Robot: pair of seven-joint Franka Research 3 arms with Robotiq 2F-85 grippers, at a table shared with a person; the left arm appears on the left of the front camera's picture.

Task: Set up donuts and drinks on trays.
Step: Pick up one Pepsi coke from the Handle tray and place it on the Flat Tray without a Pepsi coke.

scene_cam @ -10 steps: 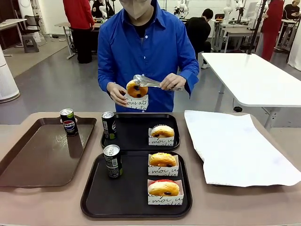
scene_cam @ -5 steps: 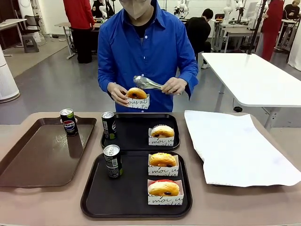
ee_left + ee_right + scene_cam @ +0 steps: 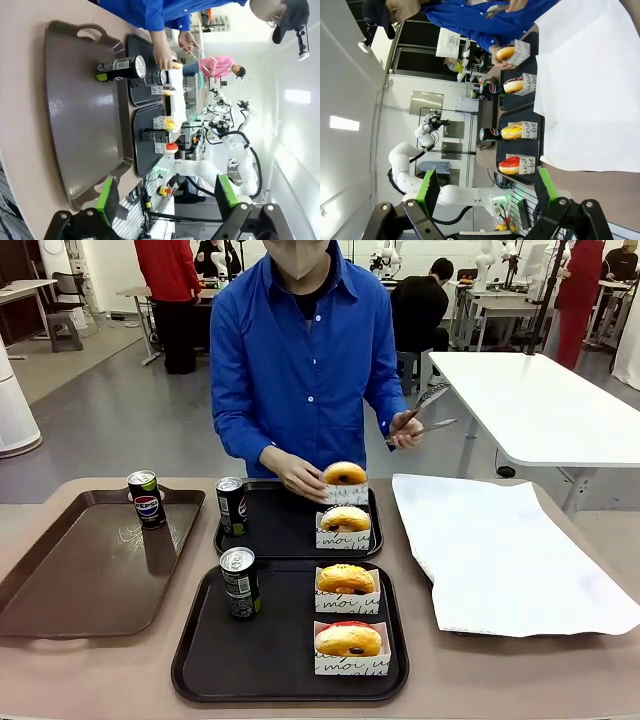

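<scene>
Two black trays lie mid-table, the far tray [image 3: 285, 528] and the near tray [image 3: 270, 652]. The person's hand sets a sleeved golden donut [image 3: 345, 480] at the far tray's back right, behind another sleeved donut [image 3: 345, 524]. The near tray holds a yellow donut [image 3: 346, 585] and a red-iced donut [image 3: 348, 644]. One can [image 3: 232, 506] stands on the far tray, one [image 3: 240, 582] on the near tray, a third [image 3: 147, 499] on the brown tray. My left gripper [image 3: 167, 196] and right gripper [image 3: 487, 187] are open and empty, well back from the trays.
A long brown tray [image 3: 85, 570] lies at the left. A large white paper sheet [image 3: 500, 550] covers the table's right side. The person's other hand holds metal tongs [image 3: 428, 412] above the table's far edge.
The person lowered the sleeved donut from chest height onto the far tray's back. The hand with the tongs swung to the right, away from the donut.
</scene>
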